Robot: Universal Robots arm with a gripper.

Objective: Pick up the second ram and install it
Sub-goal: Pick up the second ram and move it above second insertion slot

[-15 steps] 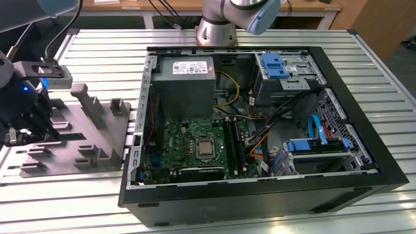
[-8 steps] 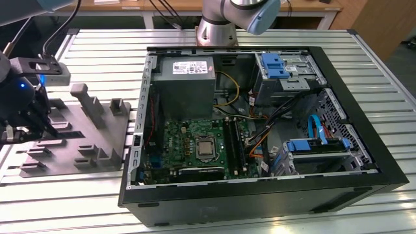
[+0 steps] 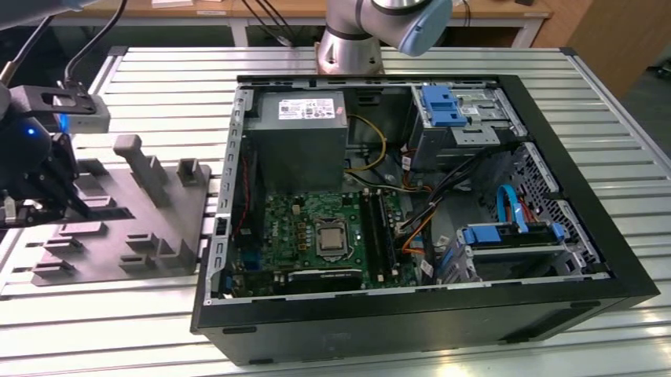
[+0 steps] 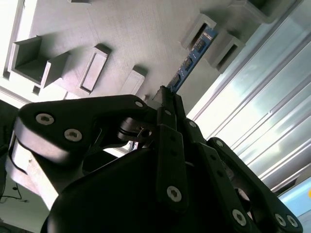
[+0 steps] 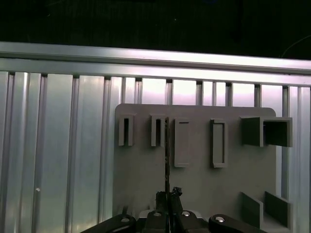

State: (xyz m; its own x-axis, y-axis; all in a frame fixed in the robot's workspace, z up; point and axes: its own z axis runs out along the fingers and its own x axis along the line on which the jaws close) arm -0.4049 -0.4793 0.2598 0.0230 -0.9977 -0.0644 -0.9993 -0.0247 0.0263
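One thin, flat, dark bluish memory stick, the second ram, is pinched edge-on between the pressed-together fingers of the black pincer. Its far end is free in the air above the grey moulded holder plate, out of any slot.

Step in hand, as I judge it: pick-up; install not yet done. The stick is already clear of the slots.

Room: the holder lies on the ribbed aluminium table, just beside the open black computer case. The case wall stands between stick and green motherboard.
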